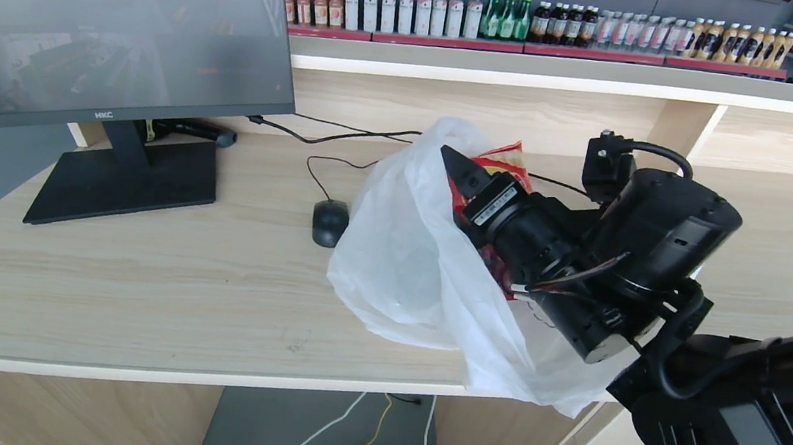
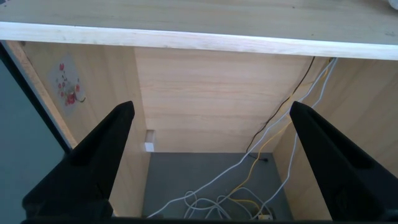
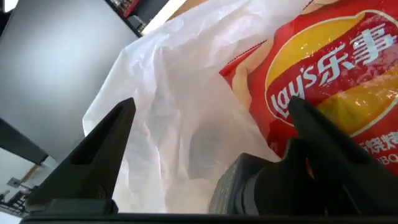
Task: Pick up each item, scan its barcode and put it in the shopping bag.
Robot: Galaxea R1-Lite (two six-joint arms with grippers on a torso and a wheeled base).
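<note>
A white plastic shopping bag (image 1: 408, 253) lies open on the wooden counter (image 1: 139, 284), right of the middle. A red and yellow chips bag (image 1: 506, 162) sits in its mouth. My right gripper (image 1: 464, 174) reaches into the bag's opening, right beside the chips. In the right wrist view its fingers (image 3: 106, 162) stand wide apart, so the right gripper (image 3: 211, 149) is open, with the chips bag (image 3: 336, 68) lying against one finger and the white film (image 3: 168, 81) beyond. My left gripper (image 2: 211, 109) hangs open just in front of the counter's front edge, holding nothing.
A monitor (image 1: 115, 23) on a black stand fills the back left, with a black handheld device (image 1: 192, 131) behind it. A wired mouse (image 1: 330, 221) lies just left of the bag. A raised ledge and bottle shelves (image 1: 536, 20) close off the back. Loose cables (image 2: 236, 186) hang under the counter.
</note>
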